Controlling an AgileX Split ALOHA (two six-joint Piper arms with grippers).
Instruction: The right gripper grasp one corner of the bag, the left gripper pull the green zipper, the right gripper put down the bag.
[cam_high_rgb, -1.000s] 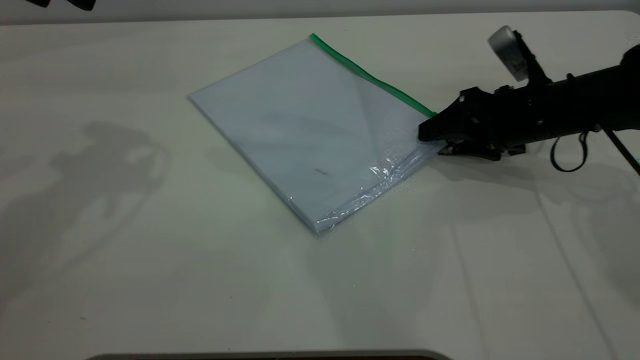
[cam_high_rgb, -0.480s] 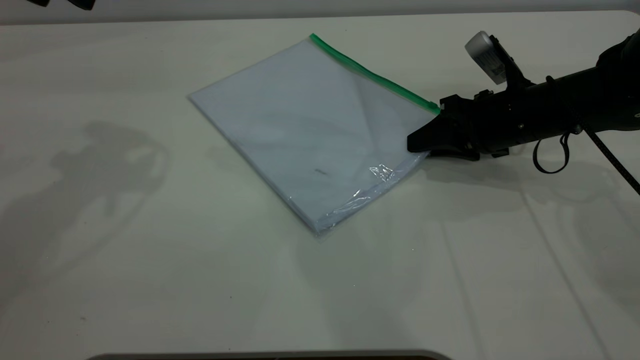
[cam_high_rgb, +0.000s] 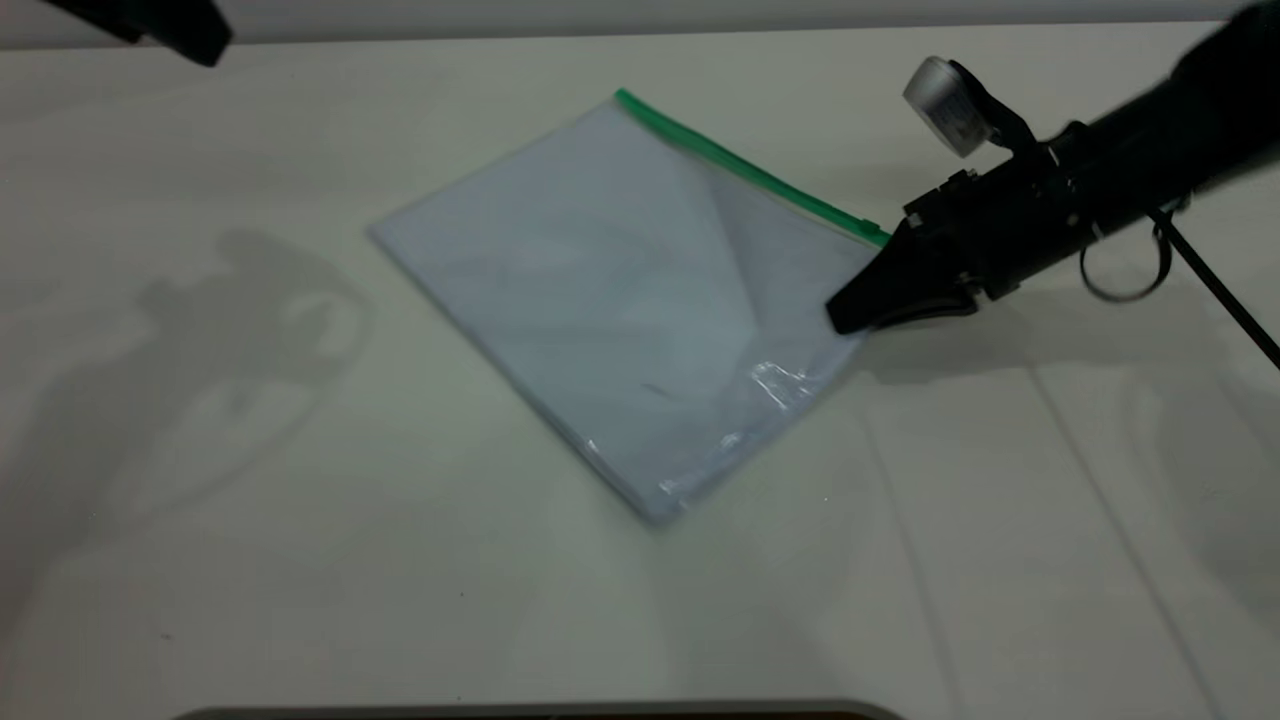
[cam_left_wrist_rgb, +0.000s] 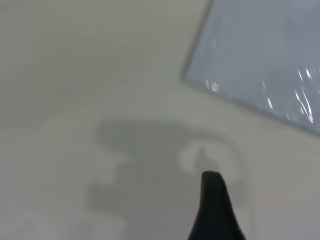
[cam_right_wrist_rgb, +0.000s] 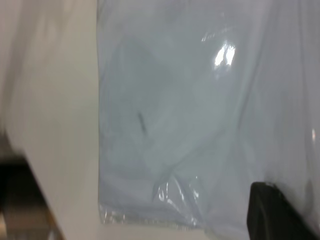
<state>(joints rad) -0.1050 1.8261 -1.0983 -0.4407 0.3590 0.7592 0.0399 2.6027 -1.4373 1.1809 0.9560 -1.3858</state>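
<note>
Clear plastic bag (cam_high_rgb: 640, 300) lies on the desk (cam_high_rgb: 300, 560), one corner (cam_high_rgb: 868, 240) raised. Right hand (cam_high_rgb: 850, 312) is clamped on that corner, dragging the bag by it. Left hand (cam_high_rgb: 190, 30) hangs far off; its grip is open and empty.

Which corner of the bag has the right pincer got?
The right pincer is at the bag's corner where the green zipper ends, nearest the right arm. The other three corners are untouched.
</note>
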